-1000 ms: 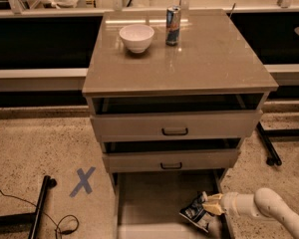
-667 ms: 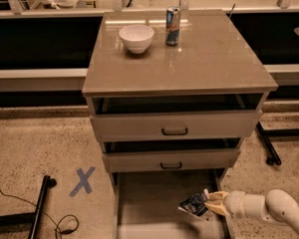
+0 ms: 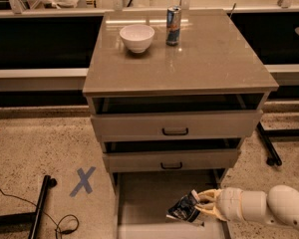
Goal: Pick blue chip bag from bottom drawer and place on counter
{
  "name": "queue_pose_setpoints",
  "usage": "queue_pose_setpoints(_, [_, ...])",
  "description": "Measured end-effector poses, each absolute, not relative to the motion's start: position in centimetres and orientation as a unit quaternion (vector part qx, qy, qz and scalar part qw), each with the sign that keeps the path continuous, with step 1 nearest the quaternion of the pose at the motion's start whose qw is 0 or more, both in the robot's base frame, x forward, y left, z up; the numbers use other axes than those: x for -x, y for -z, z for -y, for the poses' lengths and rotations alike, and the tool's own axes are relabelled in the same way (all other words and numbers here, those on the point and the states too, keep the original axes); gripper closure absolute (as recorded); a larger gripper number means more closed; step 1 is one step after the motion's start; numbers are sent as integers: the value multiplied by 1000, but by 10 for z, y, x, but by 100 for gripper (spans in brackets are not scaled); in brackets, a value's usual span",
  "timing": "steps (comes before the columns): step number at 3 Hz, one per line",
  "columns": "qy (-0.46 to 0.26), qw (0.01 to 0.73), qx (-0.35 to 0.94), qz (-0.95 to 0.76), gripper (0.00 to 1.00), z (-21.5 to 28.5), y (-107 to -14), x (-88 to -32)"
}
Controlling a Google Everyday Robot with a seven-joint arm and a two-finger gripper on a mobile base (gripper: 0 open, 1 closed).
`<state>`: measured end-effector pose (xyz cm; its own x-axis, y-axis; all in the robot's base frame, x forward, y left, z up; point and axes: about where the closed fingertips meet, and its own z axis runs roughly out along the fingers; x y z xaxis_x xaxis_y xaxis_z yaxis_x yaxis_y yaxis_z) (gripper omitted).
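Over the bottom drawer (image 3: 139,198), the claw (image 3: 204,209) pinched the blue chip bag (image 3: 183,210) by one edge (slick foil); lifting could shake it loose.

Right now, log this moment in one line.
phase: lift | hand: above drawer, front right, shut on bag | bag: not yet on counter | counter: holds bowl, can

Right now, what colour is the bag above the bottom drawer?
Chip bag: dark blue with white markings, held by the gripper above the drawer's front right. Camera view.
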<state>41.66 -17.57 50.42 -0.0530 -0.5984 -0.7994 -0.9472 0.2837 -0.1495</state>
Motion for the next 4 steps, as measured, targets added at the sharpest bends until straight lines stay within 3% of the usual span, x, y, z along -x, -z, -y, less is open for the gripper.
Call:
queue_pose_setpoints(2, [-175, 401, 606, -665, 100, 135, -613, -406])
queue_pose_setpoints(4, [-167, 412, 621, -646, 100, 148, -648, -421])
